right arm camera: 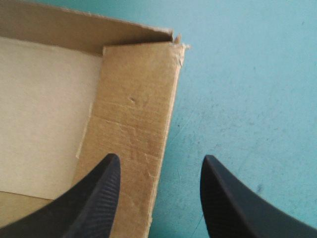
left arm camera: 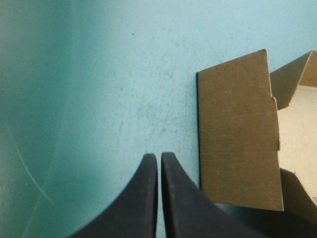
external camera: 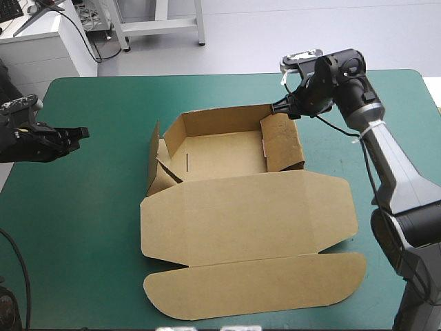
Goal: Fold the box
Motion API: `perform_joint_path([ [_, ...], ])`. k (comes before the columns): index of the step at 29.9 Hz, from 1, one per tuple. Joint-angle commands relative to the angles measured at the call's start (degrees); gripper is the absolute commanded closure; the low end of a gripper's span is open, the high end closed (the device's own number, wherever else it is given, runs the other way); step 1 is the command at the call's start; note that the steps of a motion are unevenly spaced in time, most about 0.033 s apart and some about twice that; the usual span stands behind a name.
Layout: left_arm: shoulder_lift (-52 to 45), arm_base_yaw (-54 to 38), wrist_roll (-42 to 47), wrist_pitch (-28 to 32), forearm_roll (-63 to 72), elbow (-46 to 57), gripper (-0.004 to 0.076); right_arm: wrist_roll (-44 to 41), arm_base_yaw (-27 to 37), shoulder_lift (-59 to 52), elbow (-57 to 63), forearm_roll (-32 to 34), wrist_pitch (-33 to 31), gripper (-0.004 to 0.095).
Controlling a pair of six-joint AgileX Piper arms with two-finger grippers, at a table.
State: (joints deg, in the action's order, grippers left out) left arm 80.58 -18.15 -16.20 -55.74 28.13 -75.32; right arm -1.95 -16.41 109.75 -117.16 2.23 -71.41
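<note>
The brown box [external camera: 234, 186] lies mid-table with its back, left and right walls raised and its lid [external camera: 248, 241] flat toward the front edge. My right gripper [external camera: 284, 107] is open at the box's far right corner. In the right wrist view it [right arm camera: 161, 157] straddles the right wall [right arm camera: 133, 124], one finger over the inside and the other over the cover outside. My left gripper [external camera: 77, 133] hovers shut over the cover, well to the left of the box. In the left wrist view its fingers [left arm camera: 158, 156] meet, with the box's left wall [left arm camera: 237, 134] ahead and to one side.
A broad strip of teal-green cover [external camera: 103, 200] separates my left gripper from the box. The rounded tuck flap [external camera: 255, 286] of the lid reaches close to the table's front edge. The table's right edge [external camera: 431, 89] shows well to the right of my right arm.
</note>
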Motion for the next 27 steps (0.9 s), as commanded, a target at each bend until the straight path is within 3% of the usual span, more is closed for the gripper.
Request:
perform_joint_path([
  [1,-1.63,-0.25,-2.16,0.34,4.65,-1.54,0.0724,-0.23,-0.07,0.12,0.45,0.63,-0.05,0.0449],
  [13,-1.63,-0.25,-2.16,-0.89,5.14,-1.54,0.0724,-3.07,1.80,6.83,0.45,-2.23,0.41,0.0534],
  [18,-1.63,-0.25,-2.16,-0.93,6.09,-1.54,0.0724,-2.74,2.46,8.15,0.45,-7.63,0.63,0.0535],
  [24,-1.63,-0.25,-2.16,-2.90,6.09,-1.54,0.0724,-2.46,2.46,10.23,0.45,-7.81,-0.23,0.0540],
  [27,-1.63,-0.25,-2.16,-3.38,6.09,-1.54,0.0724,-2.46,2.46,10.89,0.45,-8.02,-0.23,0.0686],
])
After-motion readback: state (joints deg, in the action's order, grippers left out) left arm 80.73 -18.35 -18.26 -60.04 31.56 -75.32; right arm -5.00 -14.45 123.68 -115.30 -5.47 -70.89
